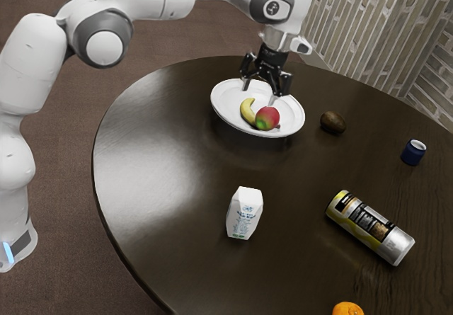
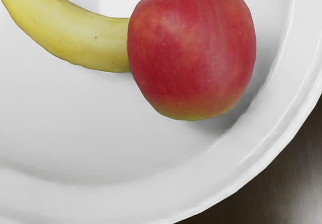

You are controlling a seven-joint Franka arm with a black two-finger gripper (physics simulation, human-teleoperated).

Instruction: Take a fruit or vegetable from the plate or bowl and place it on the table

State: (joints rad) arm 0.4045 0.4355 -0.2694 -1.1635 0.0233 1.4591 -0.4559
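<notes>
My gripper (image 1: 260, 94) hangs over the back part of the white plate (image 1: 228, 114), its two fingers spread wide and nothing between them. On the plate lie a yellow banana (image 1: 246, 110) and a red apple (image 1: 267, 119) with a yellow-green patch, side by side, the apple nearer the exterior view's right. In the wrist view the apple (image 2: 192, 53) overlaps the end of the banana (image 2: 75, 35), inside the plate's rim (image 2: 241, 176). The gripper stands apart from both fruits.
Around the plate on the dark round table (image 1: 170, 166) are a brown oval item (image 1: 333, 122), a blue cup (image 1: 413, 153), a white carton (image 1: 244, 214), a lying yellow-and-silver can (image 1: 370, 227) and an orange (image 1: 347, 308).
</notes>
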